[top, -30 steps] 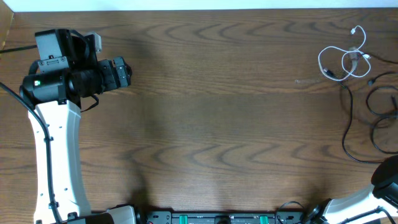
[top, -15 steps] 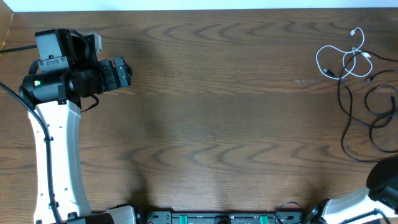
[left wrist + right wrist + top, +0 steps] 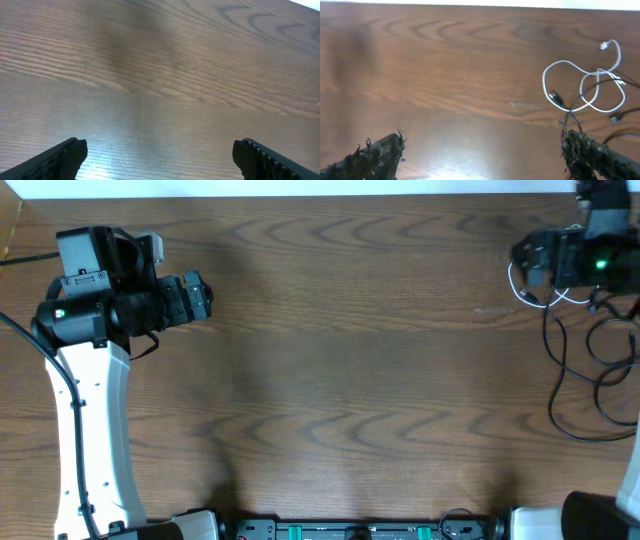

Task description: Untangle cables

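Observation:
A short white cable lies in loose loops at the table's far right, crossed by a thin black cable. In the overhead view my right gripper hovers over the white cable and hides most of it. The longer black cables coil just below it near the right edge. In the right wrist view my right gripper is open and empty, with the cables ahead of its right finger. My left gripper is far off at the left, also open and empty over bare wood.
The wooden table runs from the left arm to the cables. The table's far edge lies just behind the right gripper. A black rail runs along the front edge.
My right arm has swung from the bottom right corner up to the top right and now sits over the white cable. The left arm has not moved.

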Controlling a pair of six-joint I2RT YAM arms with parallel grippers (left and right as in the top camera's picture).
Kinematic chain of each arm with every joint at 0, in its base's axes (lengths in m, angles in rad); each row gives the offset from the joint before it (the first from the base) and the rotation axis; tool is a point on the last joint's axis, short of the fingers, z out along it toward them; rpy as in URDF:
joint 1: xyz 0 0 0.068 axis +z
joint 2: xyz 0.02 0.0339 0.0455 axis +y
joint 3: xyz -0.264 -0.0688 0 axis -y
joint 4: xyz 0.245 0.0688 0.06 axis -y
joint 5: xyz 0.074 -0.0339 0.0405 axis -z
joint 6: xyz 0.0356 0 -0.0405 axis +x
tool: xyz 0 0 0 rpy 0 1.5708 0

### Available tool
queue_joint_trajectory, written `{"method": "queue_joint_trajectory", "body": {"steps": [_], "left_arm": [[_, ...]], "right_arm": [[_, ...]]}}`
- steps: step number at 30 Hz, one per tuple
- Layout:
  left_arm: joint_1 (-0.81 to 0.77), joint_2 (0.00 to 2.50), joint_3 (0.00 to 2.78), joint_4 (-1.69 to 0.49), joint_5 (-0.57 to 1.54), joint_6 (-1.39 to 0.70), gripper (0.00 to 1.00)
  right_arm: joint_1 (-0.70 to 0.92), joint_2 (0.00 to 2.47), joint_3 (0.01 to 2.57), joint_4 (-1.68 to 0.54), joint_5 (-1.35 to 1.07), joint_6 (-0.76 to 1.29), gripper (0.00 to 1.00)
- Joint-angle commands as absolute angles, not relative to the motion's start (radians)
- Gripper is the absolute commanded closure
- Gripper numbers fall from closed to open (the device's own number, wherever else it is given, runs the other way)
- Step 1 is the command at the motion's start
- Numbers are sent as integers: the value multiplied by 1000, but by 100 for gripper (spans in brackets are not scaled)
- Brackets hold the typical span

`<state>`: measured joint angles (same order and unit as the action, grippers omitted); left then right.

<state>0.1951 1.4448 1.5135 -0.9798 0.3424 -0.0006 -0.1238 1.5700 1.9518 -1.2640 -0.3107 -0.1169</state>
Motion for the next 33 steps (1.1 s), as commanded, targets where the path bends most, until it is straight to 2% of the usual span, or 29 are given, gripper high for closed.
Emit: {"method": "queue_joint_trajectory", "body": {"steps": [1,13,33], "left_arm": [[193,1452,1506,-979,347,-1,2],[193,1452,1506,-979,347,-1,2],[193,1452,1506,-979,347,-1,2]], "right_arm": [[-66,1489,1963,-1280,-279,-139,1],[-58,1314,1963,-1448,-320,-31,1],[-58,1310,1948,-1456,-313,-31,1]]}}
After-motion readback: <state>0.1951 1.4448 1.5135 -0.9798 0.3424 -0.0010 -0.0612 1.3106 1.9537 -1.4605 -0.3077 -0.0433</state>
